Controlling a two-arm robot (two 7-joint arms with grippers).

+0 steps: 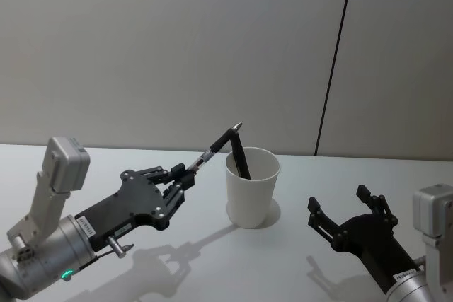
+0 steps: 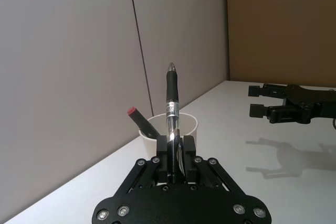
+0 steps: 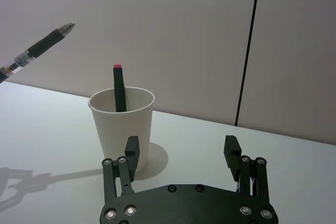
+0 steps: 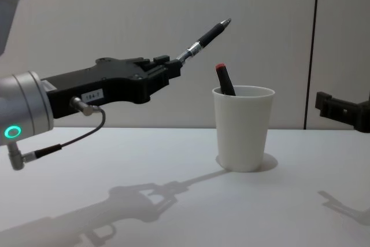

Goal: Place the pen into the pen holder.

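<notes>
My left gripper (image 1: 185,175) is shut on the clear lower barrel of a black pen (image 1: 221,142), held above the table to the left of the pen holder (image 1: 251,189). The pen slants up, its silver tip level with the holder's near rim and higher than it. From the left wrist, the pen (image 2: 172,98) stands between my left gripper's (image 2: 174,148) fingers with the pen holder (image 2: 181,124) behind. The chest view places the pen (image 4: 205,39) left of and above the pen holder (image 4: 243,131). My right gripper (image 1: 338,198) rests open to the holder's right.
A black marker with a red end (image 3: 119,87) leans inside the pen holder (image 3: 122,124). The white table (image 1: 106,167) runs back to a grey wall with a dark vertical seam (image 1: 333,83).
</notes>
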